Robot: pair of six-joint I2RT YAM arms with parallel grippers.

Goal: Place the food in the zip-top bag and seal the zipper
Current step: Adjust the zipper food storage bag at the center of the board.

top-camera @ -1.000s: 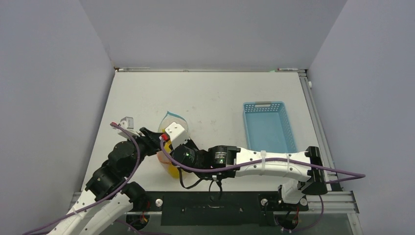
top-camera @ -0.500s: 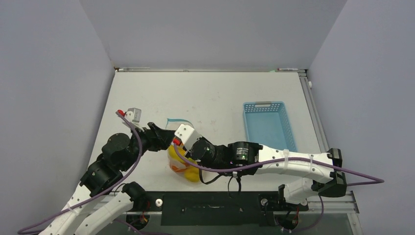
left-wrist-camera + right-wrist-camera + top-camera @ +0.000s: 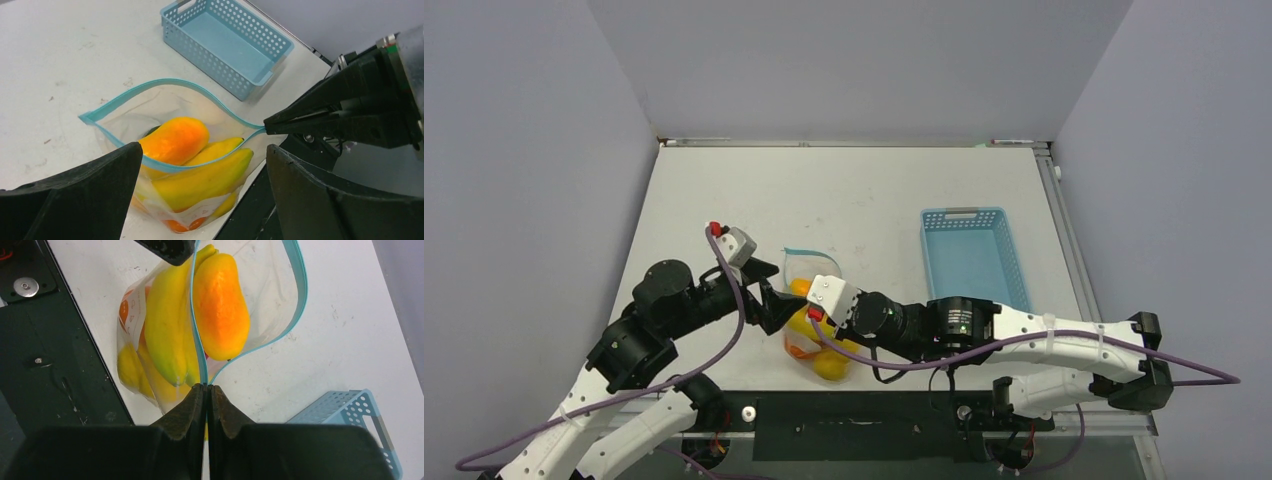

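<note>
White table (image 3: 874,200), right jaws pinching zipper (image 3: 202,365) end, left jaws open beside bag (image 3: 190,200).

left claw (image 3: 202,150) spread wide, facing open zip-top bag (image 3: 140,112); right claw (image 3: 267,125) pinches zipper (image 3: 167,81) end; food (image 3: 175,140) inside.

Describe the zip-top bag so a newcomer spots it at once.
On the white table, look at the near edge, left of the light blue basket. The zip-top bag lies there, a clear crinkly pouch with yellow and orange food inside. Unlike the mesh basket, it is see-through, with a thin teal zipper round its open mouth.
</note>
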